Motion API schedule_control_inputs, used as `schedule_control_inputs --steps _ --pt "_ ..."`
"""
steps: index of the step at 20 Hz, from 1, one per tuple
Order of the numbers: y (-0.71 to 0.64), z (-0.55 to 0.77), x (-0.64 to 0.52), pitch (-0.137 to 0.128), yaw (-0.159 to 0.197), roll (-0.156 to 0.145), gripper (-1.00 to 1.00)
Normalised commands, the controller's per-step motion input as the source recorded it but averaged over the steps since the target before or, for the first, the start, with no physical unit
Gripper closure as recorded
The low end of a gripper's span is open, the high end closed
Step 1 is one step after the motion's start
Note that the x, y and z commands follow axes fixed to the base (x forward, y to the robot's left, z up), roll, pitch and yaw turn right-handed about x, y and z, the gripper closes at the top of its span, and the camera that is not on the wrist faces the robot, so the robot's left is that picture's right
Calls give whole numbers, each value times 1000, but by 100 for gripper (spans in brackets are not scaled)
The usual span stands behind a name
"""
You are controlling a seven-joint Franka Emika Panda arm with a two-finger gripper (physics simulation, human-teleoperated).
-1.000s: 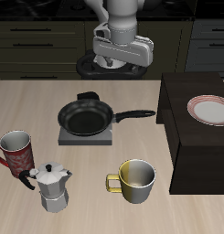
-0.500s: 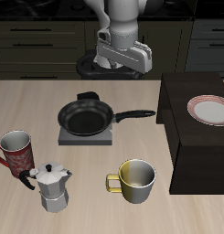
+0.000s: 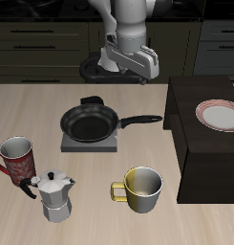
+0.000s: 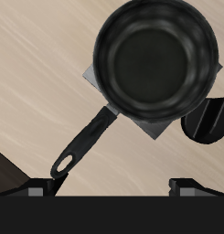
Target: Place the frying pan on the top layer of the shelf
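Light wooden table, dark cabinets behind. Round black frying pan is seated on grey square burner plate, beside dark brown boxy shelf. Gripper is raised above; fingers are open.

You have the frying pan sitting on the burner plate mid-table, its handle pointing toward the shelf, which carries a plate. Nearer the front edge stand two mugs with the moka pot between them.
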Motion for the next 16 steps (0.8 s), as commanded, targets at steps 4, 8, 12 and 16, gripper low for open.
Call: schedule_control_inputs --steps 4,8,12,16 --pt "45 -85 112 -65 -78 47 -100" --pt "-63 -339 162 3 -71 7 -100" --pt "21 -144 54 -55 -33 18 -100" --pt "79 -198 60 -29 -34 10 -100"
